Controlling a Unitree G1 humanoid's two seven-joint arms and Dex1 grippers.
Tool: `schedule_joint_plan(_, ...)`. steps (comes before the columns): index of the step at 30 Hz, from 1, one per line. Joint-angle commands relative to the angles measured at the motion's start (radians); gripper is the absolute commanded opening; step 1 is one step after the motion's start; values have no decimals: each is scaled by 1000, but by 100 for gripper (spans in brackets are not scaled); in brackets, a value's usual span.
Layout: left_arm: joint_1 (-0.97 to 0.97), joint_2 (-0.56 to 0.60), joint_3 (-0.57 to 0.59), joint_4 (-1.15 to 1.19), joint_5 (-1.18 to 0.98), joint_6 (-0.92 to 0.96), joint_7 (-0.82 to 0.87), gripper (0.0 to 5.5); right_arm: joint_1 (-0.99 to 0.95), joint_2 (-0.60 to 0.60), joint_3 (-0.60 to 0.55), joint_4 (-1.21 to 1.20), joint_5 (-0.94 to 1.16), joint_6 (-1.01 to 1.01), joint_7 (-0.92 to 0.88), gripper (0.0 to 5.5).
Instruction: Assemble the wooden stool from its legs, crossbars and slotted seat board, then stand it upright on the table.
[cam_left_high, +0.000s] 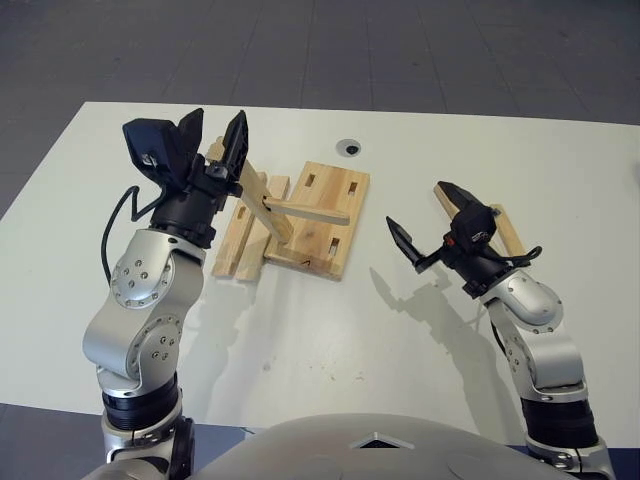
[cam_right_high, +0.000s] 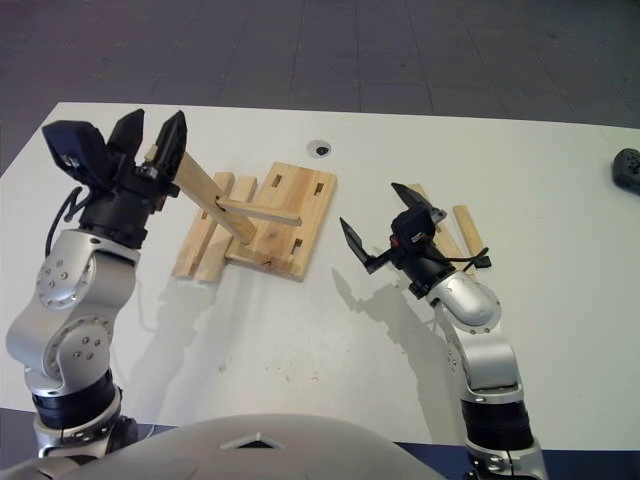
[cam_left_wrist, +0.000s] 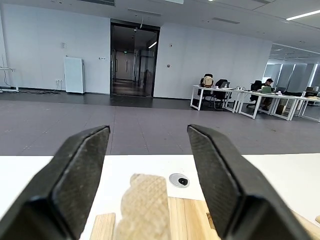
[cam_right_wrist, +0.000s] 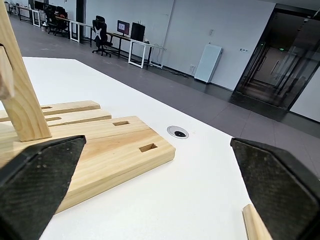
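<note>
Your left gripper (cam_left_high: 217, 120) has its fingers (cam_left_wrist: 80, 180) spread, and the top of a leg (cam_left_high: 252, 185) sits between them with a gap on either side. The leg leans, and a crossbar (cam_left_high: 312, 212) juts from it over the seat board (cam_left_high: 335, 185). Its foot seems to rest on the board, though you can't tell whether it sits in a slot. Two more legs (cam_left_high: 238, 240) lie flat just left of the board. Your right gripper (cam_right_high: 383, 226) hangs wide open above the table (cam_left_high: 300, 340), right of the board, with sticks (cam_right_high: 466, 232) lying just behind it.
</note>
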Motion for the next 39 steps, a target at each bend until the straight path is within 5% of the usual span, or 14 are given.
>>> schedule_joint_plan(1, -197, 24, 112, 49, -77, 64, 34, 369, 4, 7, 0, 6, -6, -3, -6, 540)
schedule_joint_plan(11, -476, 135, 210, 328, -178, 99, -107, 539, -25, 18, 10, 13, -13, -1, -11, 540)
schedule_joint_plan(17, -412, 145, 200, 317, -183, 120, -144, 539, -30, 15, 20, 12, -18, -4, -2, 540)
schedule_joint_plan(27, -88, -21, 33, 357, -84, 54, -152, 539, -34, 16, 34, 14, -22, 4, 6, 540)
schedule_joint_plan(39, -298, 55, 170, 314, -185, 78, -127, 539, -28, 24, 38, 13, -21, 4, -4, 540)
